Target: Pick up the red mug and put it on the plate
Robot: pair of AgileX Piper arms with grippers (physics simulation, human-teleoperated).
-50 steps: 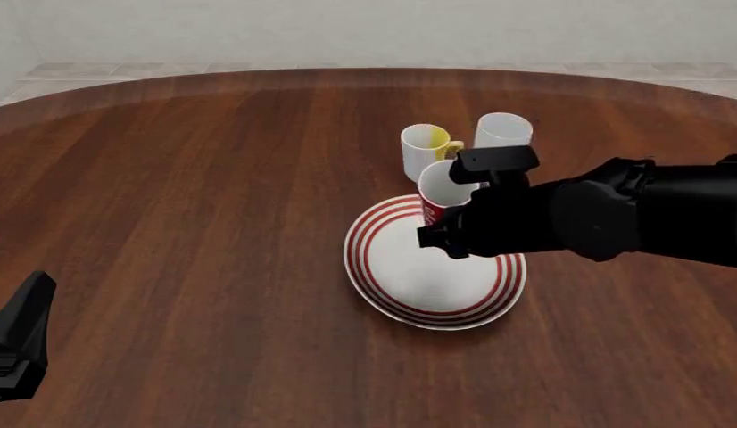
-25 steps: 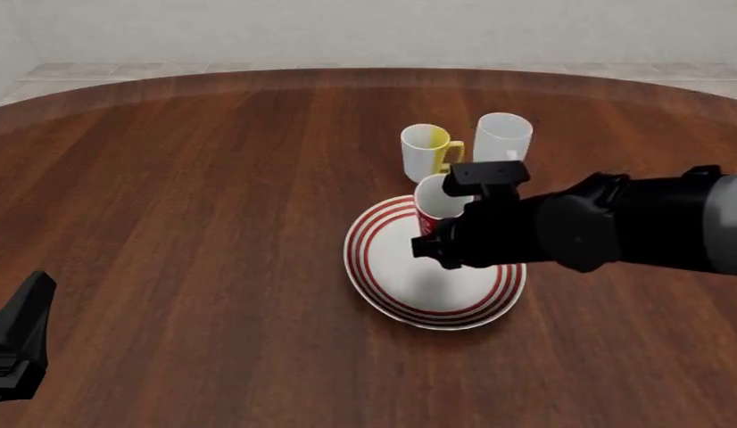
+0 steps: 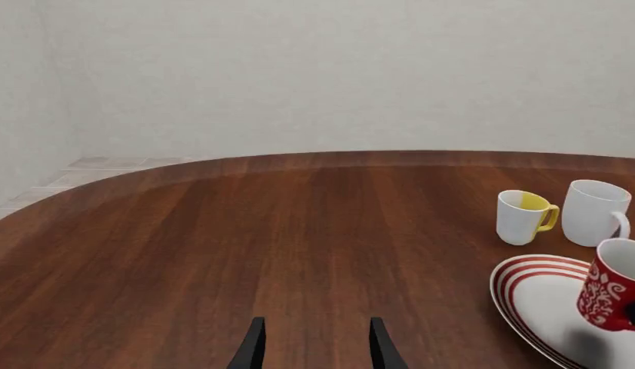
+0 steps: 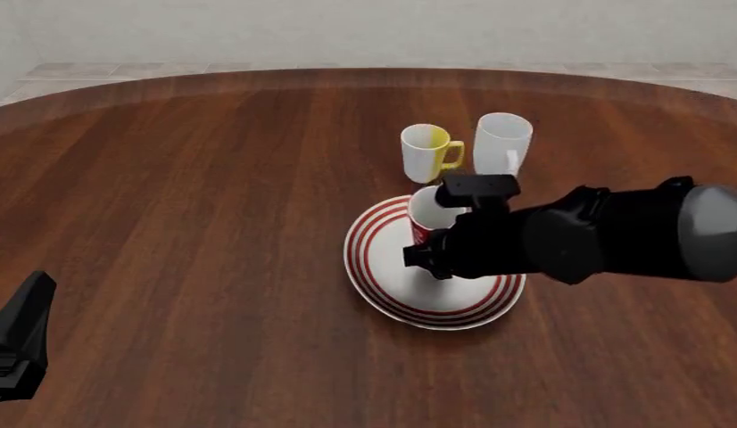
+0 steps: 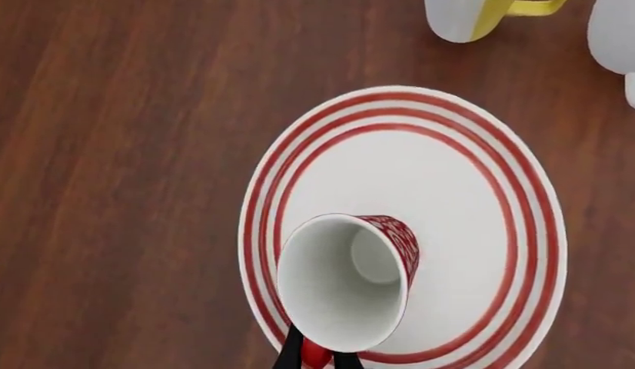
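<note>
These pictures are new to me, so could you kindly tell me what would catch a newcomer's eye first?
First, the glossy red ceramic mug with white lettering, held by its handle in the right gripper above the round white plate with red rings, near the table's middle. Just beyond the plate stand a white-and-yellow mug and a plain white mug, side by side. The left gripper hangs open over bare wood, far to the left.

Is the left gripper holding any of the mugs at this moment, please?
No, the left gripper is open over bare wood, apart from all mugs.
</note>
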